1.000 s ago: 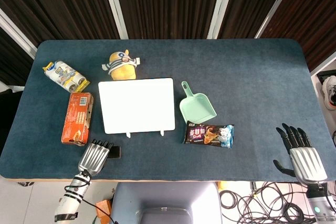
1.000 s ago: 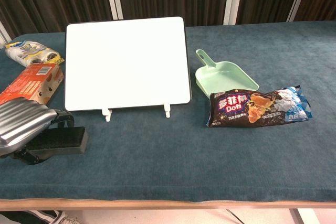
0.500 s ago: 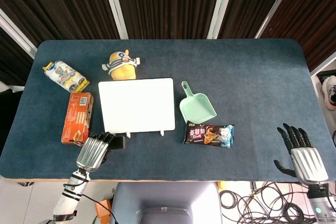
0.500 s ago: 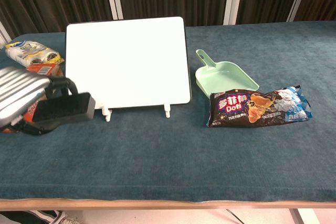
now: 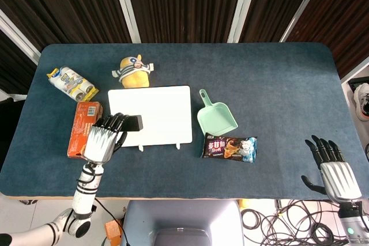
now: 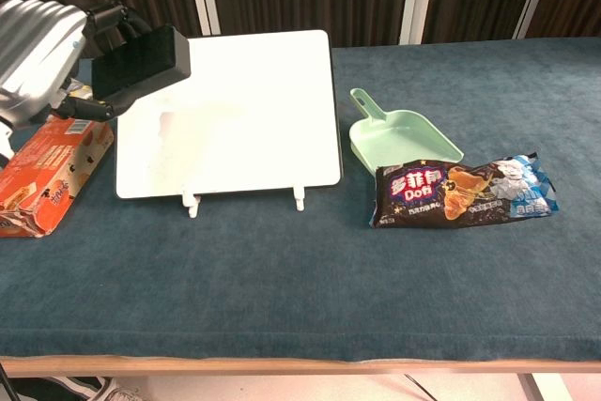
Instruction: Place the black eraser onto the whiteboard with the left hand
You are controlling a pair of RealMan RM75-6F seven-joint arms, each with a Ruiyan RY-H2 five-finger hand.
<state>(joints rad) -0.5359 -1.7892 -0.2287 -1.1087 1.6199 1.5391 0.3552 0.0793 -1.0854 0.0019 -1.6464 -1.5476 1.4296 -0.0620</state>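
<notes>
Black eraser (image 6: 141, 60) in left hand (image 5: 104, 136), long axis crosswise, above whiteboard (image 6: 239, 110)

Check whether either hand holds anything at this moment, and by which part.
The left hand holds the black rectangular eraser by its left end, lifted above the white whiteboard. The right hand holds nothing, fingers spread.

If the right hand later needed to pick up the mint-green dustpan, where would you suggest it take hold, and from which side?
By the handle. The dustpan lies flat with its short handle pointing toward the table's far side, beside the whiteboard, and its wide mouth facing the snack bag. Likely best to come from above, fingers across the handle's narrow width; the scoop looks too broad. The right hand rests open near the table's edge.
</notes>
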